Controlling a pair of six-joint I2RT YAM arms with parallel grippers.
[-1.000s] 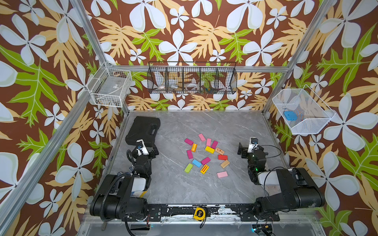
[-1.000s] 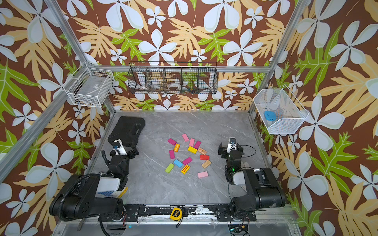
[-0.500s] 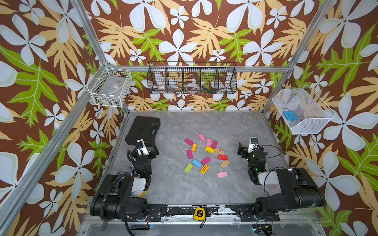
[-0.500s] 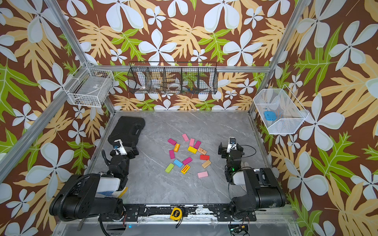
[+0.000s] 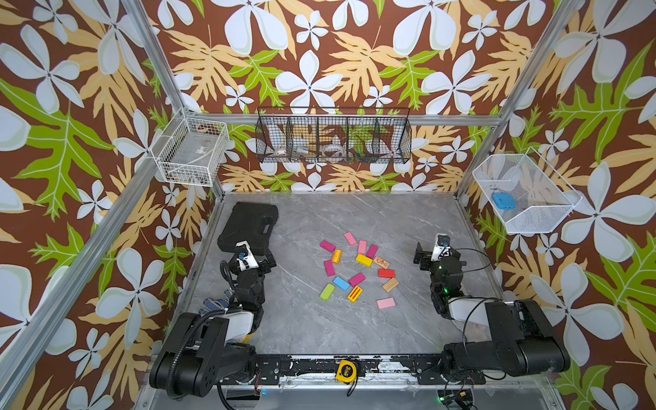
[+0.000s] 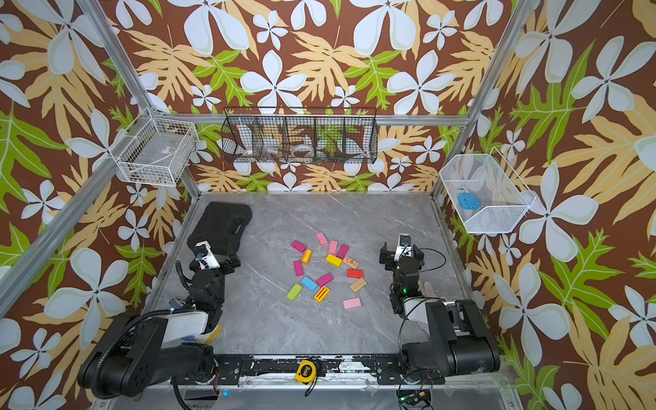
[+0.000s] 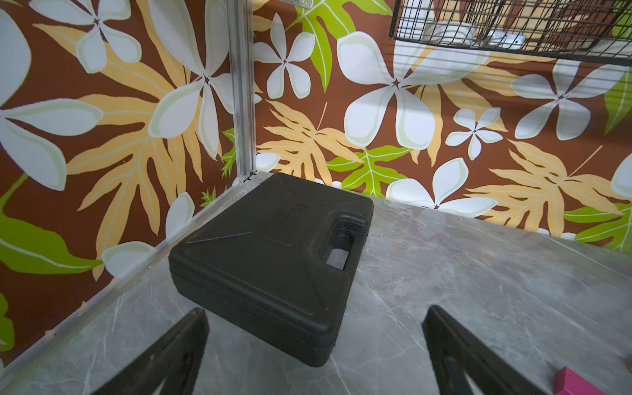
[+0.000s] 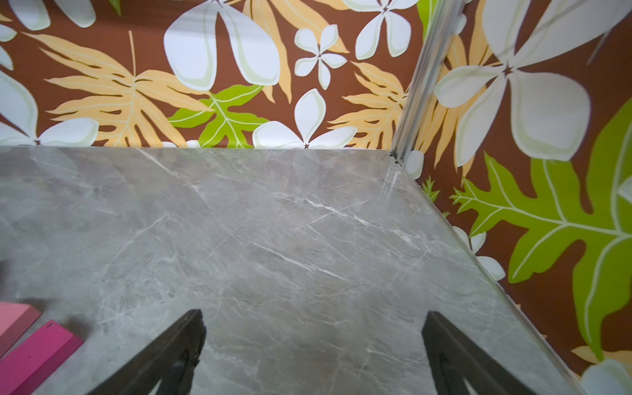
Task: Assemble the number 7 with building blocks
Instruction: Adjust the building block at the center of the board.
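**Gripper state.** The left gripper (image 7: pixel 316 309) is standing with its jaws fully apart, holding and touching nothing. It is facing a black case (image 7: pixel 266 246) that is lying at the 10 o'clock corner of the worktop (image 5: pixel 312 330). The right gripper (image 8: pixel 313 313) is likewise standing wide apart and empty, pointing over bare worktop toward the 1 o'clock corner.

**Location of parts.** The building blocks (image 5: pixel 356 279) are lying flat and scattered at the centre of the worktop, forming no figure yet. In both top views the left gripper is sitting at 9 o'clock of the scatter and the right gripper at 3 o'clock, both well apart from it. A pink block (image 5: pixel 385 302) is lying alone at the scatter's 5 o'clock edge. A yellow block (image 5: pixel 364 260) is crowding two neighbours near 12 o'clock; contact cannot be confirmed.

**Handling.**
- The blocks are appearing small, rigid and light, so moderate closing force is likely sufficient.
- Painted faces are probably smooth, so a block may slide or pivot if nudged off-centre.
- Approaching from above and closing across the two long edges at mid-length is advisable.
- Isolated blocks are offering the most clearance.
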